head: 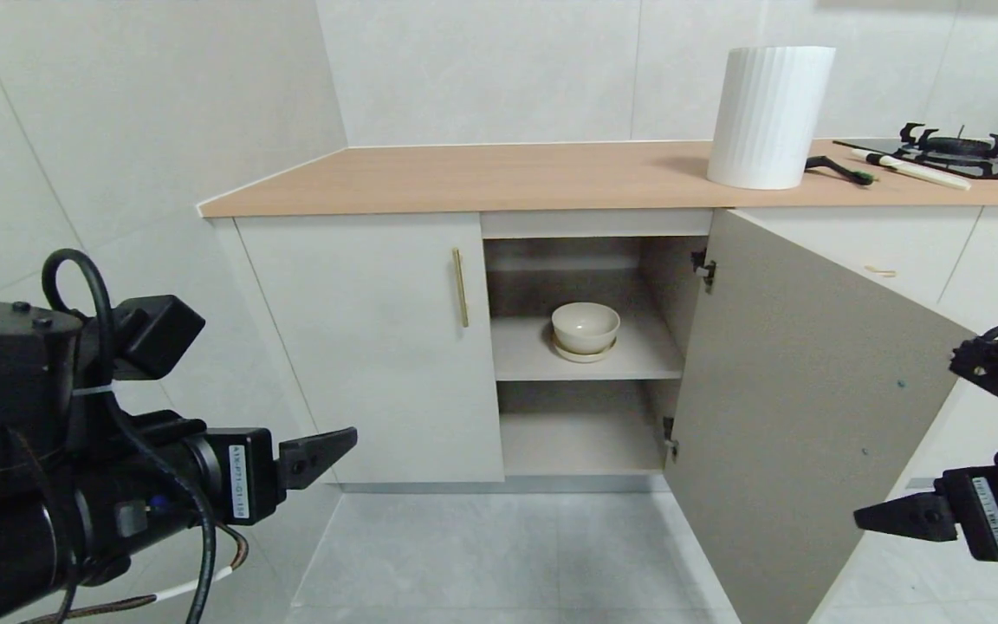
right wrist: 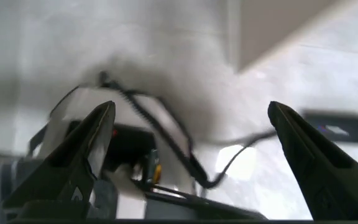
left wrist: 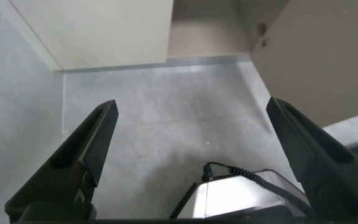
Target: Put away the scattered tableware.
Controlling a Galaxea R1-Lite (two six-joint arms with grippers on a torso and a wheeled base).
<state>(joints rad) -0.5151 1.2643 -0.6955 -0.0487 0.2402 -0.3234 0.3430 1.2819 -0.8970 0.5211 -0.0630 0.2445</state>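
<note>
When closing the cabinet (head: 378,347), which seems the likely step now, first check the wooden surface (head: 508,178) for leftover pieces, then press on the wide open door (head: 793,416) close to its free edge, away from the hinges, and swing it slowly until shut. Mind that this door stands far out into the room, with its free edge near the right arm, so bring that arm around the edge and not across it. Use the bare floor (head: 499,546) in front of the opening as the free room for both arms, and stay below the overhanging front edge of the surface. Leave the tall white ribbed container (head: 770,117) alone. Find the bowl (head: 586,326) resting on a small plate (head: 584,354) on the middle shelf (head: 646,360), well inside the opening and probably safe from the closing door. Perhaps collect the black-handled brush (head: 841,170) and the pale utensil (head: 910,169) beside the container, if counted as tableware. Note the left gripper (left wrist: 191,109) with jaws apart and empty; same for the right gripper (right wrist: 191,109).
</note>
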